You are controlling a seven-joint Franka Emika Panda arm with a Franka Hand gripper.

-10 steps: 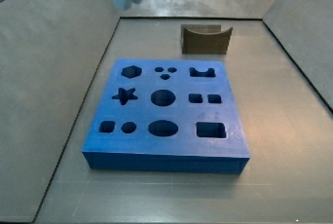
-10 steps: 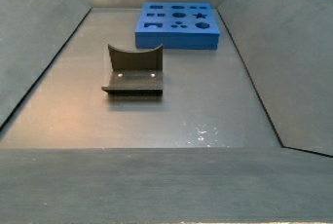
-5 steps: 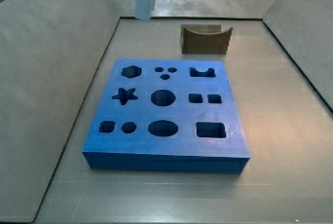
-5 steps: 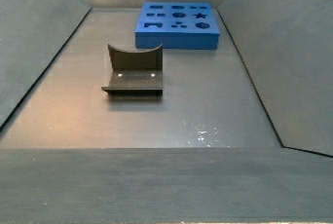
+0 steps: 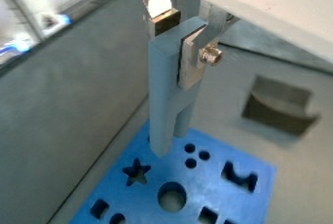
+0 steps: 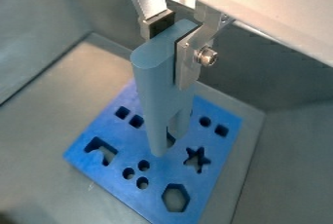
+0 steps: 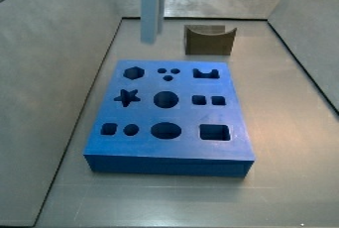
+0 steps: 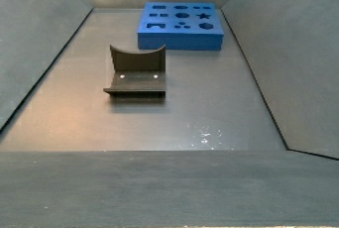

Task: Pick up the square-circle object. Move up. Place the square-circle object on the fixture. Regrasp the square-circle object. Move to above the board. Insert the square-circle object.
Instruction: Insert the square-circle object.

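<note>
My gripper (image 5: 177, 33) is shut on the square-circle object (image 5: 164, 101), a pale blue-grey peg that hangs straight down from the silver fingers (image 5: 196, 53). The grip shows in both wrist views; the gripper (image 6: 177, 31) clamps the peg's (image 6: 162, 101) top end. The peg's lower end hovers above the bright-blue board (image 5: 208, 184), near its round cut-outs (image 6: 166, 150). In a side view only the peg (image 7: 150, 4) shows, above the board's (image 7: 172, 113) far edge; the gripper itself is out of frame. The dark-brown fixture (image 7: 208, 40) stands empty beyond the board.
Grey sloped walls (image 7: 54, 83) enclose the floor. In a side view the fixture (image 8: 135, 71) stands mid-floor, with the board (image 8: 183, 24) at the far end. The fixture also shows in a wrist view (image 5: 279, 106).
The peg has shifted sideways toward the board and come slightly lower in the side view. The board and fixture have not moved.
</note>
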